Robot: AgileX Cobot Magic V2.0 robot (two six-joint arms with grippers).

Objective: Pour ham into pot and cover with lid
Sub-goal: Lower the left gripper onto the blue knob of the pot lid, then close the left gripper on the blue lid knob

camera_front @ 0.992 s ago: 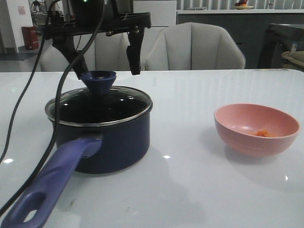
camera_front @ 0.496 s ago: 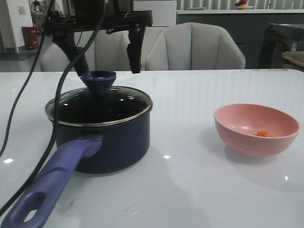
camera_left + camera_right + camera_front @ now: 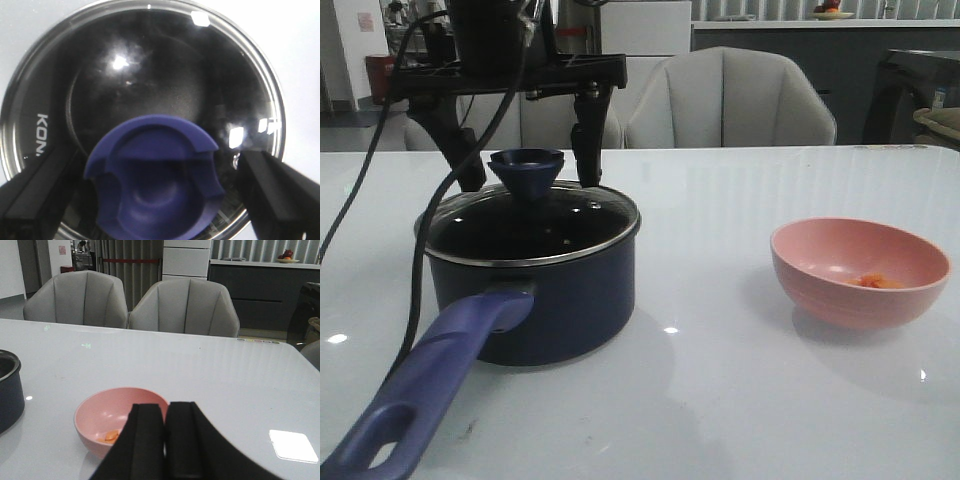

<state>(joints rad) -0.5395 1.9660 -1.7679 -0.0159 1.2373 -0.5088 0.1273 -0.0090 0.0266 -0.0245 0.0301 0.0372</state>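
Observation:
The navy pot (image 3: 560, 300) stands on the table at the left, its purple-blue handle (image 3: 430, 370) pointing to the front. The glass lid (image 3: 530, 225) lies on the pot, with its blue knob (image 3: 527, 168) on top. My left gripper (image 3: 528, 182) is open, with one finger on each side of the knob and not touching it. In the left wrist view the knob (image 3: 152, 165) sits between the spread fingers (image 3: 35, 200) above the lid (image 3: 150, 75). A few ham chunks (image 3: 873, 282) lie in the pink bowl (image 3: 860, 270) at the right. My right gripper (image 3: 165, 440) is shut and empty, near the bowl (image 3: 107, 412).
The white table (image 3: 720, 400) carries only the pot and the bowl. Grey chairs (image 3: 730, 100) stand behind its far edge. Black cables (image 3: 430, 230) hang from the left arm, down past the pot's left side. The pot's side shows in the right wrist view (image 3: 9, 390).
My left gripper has come down and a little to the left, so its open fingers now flank the lid's knob. Pot, lid and bowl have not moved.

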